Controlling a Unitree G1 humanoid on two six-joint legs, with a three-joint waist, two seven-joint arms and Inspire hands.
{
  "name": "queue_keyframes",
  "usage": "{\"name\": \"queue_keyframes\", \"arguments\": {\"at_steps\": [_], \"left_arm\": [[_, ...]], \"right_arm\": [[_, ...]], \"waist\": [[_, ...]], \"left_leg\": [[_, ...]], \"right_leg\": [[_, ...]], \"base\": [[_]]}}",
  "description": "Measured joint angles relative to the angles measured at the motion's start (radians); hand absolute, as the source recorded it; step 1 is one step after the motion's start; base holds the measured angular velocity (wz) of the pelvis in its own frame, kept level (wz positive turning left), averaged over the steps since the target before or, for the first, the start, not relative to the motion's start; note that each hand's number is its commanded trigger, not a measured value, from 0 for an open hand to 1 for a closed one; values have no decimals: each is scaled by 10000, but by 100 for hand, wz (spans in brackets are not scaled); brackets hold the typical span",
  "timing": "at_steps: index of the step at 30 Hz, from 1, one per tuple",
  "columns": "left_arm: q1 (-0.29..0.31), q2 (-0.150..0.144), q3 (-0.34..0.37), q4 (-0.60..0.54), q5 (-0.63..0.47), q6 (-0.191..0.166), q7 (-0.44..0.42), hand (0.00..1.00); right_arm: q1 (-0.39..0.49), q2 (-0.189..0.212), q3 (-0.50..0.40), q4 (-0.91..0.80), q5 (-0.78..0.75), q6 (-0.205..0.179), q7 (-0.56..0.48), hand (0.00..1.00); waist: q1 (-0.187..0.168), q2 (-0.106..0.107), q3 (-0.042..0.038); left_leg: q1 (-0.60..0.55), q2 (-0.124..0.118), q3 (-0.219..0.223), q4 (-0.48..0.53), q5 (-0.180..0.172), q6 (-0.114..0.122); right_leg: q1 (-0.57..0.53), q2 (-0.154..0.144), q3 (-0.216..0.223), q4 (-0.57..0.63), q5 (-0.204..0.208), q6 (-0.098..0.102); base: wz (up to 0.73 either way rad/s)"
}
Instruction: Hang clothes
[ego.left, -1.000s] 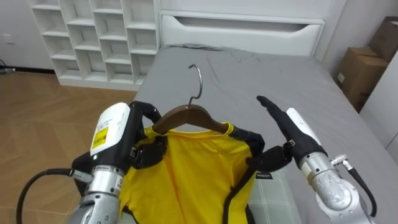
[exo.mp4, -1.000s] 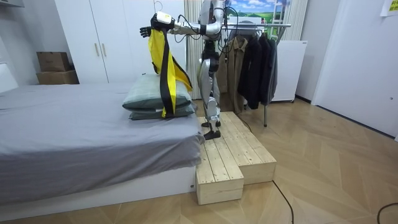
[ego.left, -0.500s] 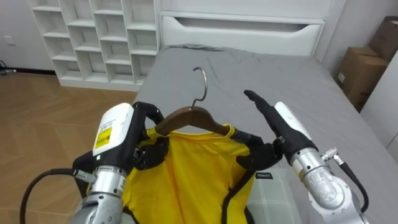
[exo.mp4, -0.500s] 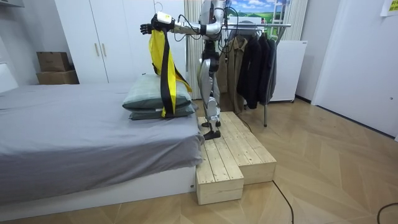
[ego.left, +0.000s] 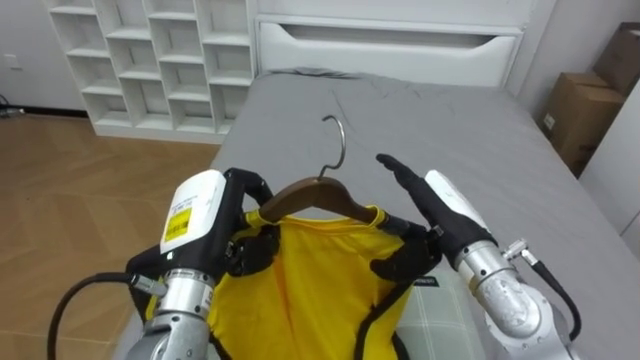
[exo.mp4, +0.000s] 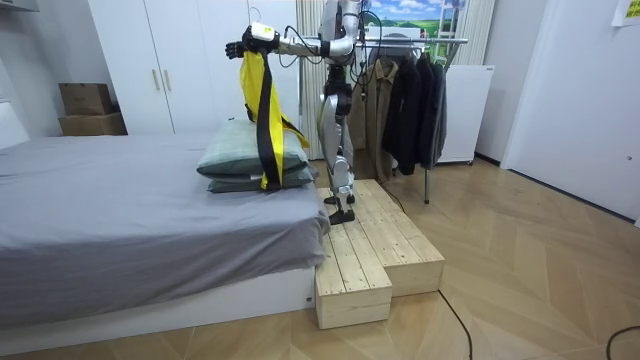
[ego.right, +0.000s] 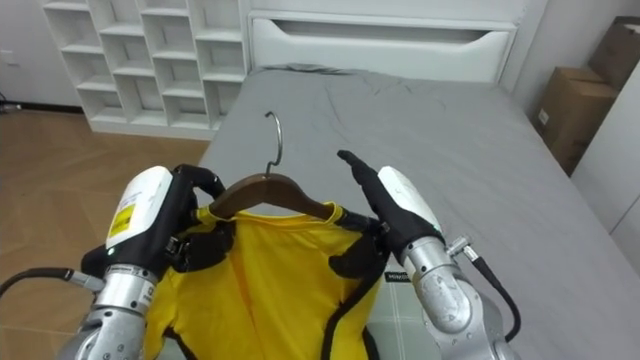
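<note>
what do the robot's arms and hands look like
The left hand and right hand alike have black fingers, a white shell on the back and round silver metal wrists. The left shell bears a yellow label. A thick black cable loops off the left forearm; a thinner one runs by the right wrist.

- Left and right eye views: from my head, looking down, close over my left hand (ego.left: 200, 215), right hand (ego.left: 440, 205) and the hanger (ego.left: 310, 195); bed (ego.left: 450, 120) beyond.
- Both eyes share that scene, slightly offset sideways.
- Room view: well off beside the bed, sees me up to the head, which is cut off, on the wooden platform (exo.mp4: 375, 250); shares bed and yellow shirt.
</note>
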Motion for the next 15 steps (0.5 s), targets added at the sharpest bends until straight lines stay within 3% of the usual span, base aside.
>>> {"name": "queue_keyframes", "arguments": {"at_steps": [9,15], "left_arm": [[0,-104,-66,-1,-8,-21,-119,100],[-3,-68,-238,-1,102,-29,-119,100]], "right_arm": [[-3,88,543,163,73,-5,33,0],[-6,97,660,552,10,-7,212,0]], "waist": [[53,-132,81],[300,-233,148]], "left_leg": [[9,83,23,-10,-1,-1],[-38,102,16,-7,-4,-7]], "right_leg": [[-19,17,81,-5,0,0],[-58,43,85,-5,1,-1]], "base": [[0],[0]]}}
